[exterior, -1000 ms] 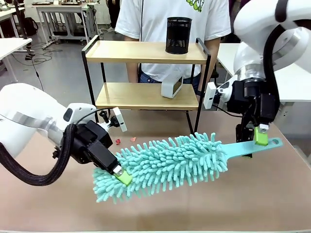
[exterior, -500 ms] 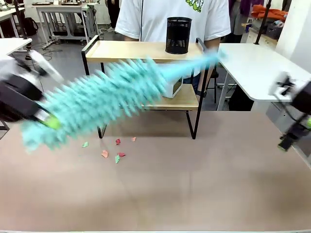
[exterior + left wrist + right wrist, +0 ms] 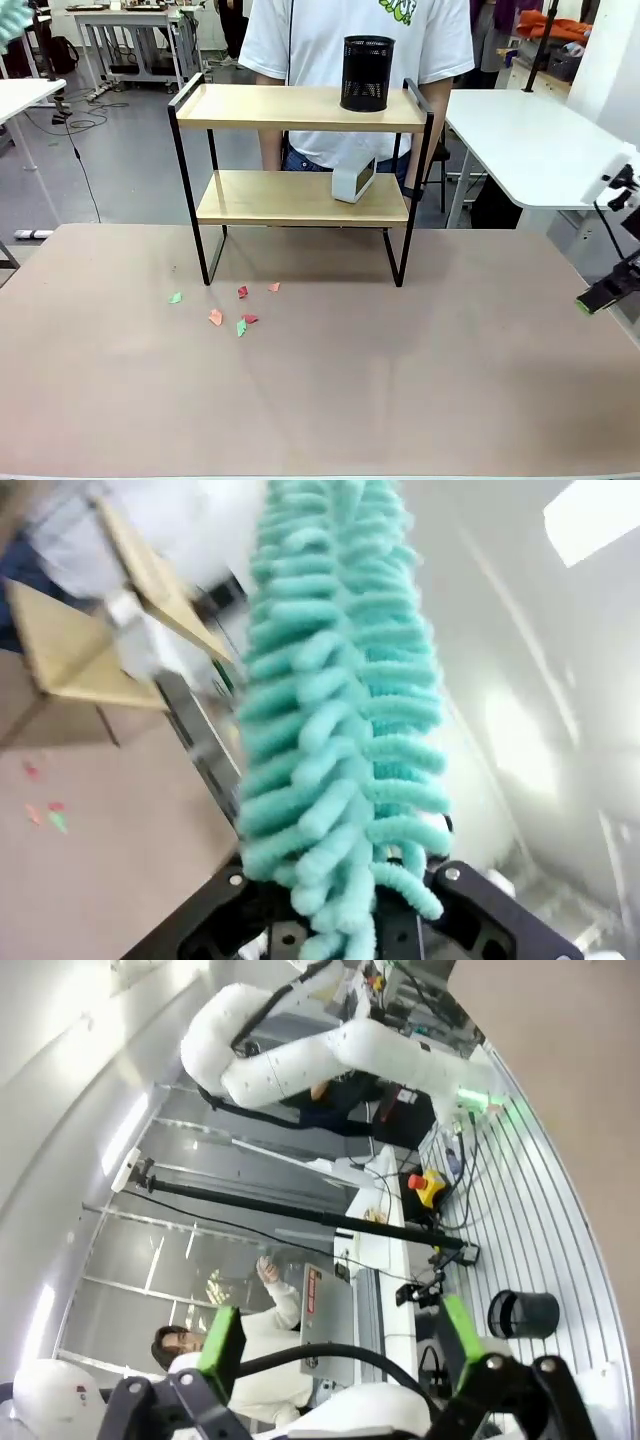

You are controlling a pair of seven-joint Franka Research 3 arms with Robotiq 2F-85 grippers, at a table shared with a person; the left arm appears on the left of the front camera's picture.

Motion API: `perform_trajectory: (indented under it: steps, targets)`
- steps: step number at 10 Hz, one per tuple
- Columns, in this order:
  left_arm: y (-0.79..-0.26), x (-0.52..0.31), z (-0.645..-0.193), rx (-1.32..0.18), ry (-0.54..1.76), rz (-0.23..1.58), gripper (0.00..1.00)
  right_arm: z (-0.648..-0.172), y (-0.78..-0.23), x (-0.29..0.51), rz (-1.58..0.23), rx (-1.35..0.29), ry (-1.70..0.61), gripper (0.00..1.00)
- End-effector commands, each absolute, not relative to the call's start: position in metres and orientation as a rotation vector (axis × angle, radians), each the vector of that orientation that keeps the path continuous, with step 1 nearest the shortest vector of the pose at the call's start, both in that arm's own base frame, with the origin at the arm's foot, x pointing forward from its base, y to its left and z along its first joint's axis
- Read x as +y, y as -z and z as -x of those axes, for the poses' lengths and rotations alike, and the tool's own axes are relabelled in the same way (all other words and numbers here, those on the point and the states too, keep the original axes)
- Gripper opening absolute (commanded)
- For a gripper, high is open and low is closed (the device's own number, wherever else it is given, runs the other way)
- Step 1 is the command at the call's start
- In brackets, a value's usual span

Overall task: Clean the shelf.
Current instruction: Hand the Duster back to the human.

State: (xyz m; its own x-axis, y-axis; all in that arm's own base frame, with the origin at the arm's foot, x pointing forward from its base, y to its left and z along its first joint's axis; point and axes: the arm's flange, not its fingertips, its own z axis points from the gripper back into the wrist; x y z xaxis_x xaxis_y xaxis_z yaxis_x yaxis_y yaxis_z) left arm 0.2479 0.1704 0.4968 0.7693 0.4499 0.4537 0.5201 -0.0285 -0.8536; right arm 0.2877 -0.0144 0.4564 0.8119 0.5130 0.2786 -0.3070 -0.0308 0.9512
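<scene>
The shelf [image 3: 270,106], two light wooden boards in a thin black frame, stands at the table's far middle, in front of a person in a white shirt. In the left wrist view the shelf [image 3: 70,655] is a blur at the left. A teal fluffy duster [image 3: 340,700] rises from my left gripper [image 3: 340,930], which is shut on its lower end. A tip of the duster [image 3: 8,16] pokes in at the front view's top left corner. My right gripper [image 3: 600,295] hangs at the table's right edge; its green-padded fingers [image 3: 222,1344] stand open with nothing between them.
A black mesh cup [image 3: 367,72] stands on the top board and a small white box [image 3: 353,180] on the lower one. Several coloured paper scraps [image 3: 240,318] lie on the brown table [image 3: 400,390] before the shelf's left legs. White tables [image 3: 530,140] stand to the right.
The left arm swung the duster up and left, out of the table's middle. The right gripper withdrew to the right edge.
</scene>
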Motion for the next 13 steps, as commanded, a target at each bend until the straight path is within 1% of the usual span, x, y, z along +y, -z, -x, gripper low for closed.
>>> perform_trajectory:
  steps: [1,2,3,4,6,7,10,11,13]
  targets:
    - [-0.471,0.14,-0.274,-1.038,-0.348,1.636,0.0,-0.292,-0.458,-0.021,-1.439,0.202,-0.694,1.0]
    - [-0.454,0.146,-0.295,-1.018,-0.436,1.626,0.0,-0.292,-0.458,-0.021,-1.439,0.202,-0.694,1.0]
    - [-0.432,0.148,-0.316,-0.956,-0.494,1.622,0.0,-0.292,-0.458,-0.021,-1.439,0.202,-0.694,1.0]
    - [-0.409,0.148,-0.337,-0.859,-0.534,1.643,0.0,-0.292,-0.458,-0.021,-1.439,0.202,-0.694,1.0]
    - [-0.384,0.142,-0.362,-0.69,-0.529,1.683,0.0,-0.292,-0.458,-0.021,-1.439,0.202,-0.694,1.0]
    - [-0.378,0.138,-0.369,-0.647,-0.526,1.677,0.0,-0.292,-0.458,-0.021,-1.439,0.202,-0.694,1.0]
    - [-0.373,0.129,-0.38,-0.584,-0.553,1.634,0.0,-0.292,-0.458,-0.021,-1.439,0.202,-0.694,1.0]
    - [-0.363,0.126,-0.382,-0.624,-0.523,1.645,0.0,-0.292,-0.458,-0.021,-1.439,0.202,-0.694,1.0]
    - [-0.363,0.126,-0.382,-0.624,-0.523,1.645,0.0,-0.292,-0.458,-0.021,-1.439,0.202,-0.694,1.0]
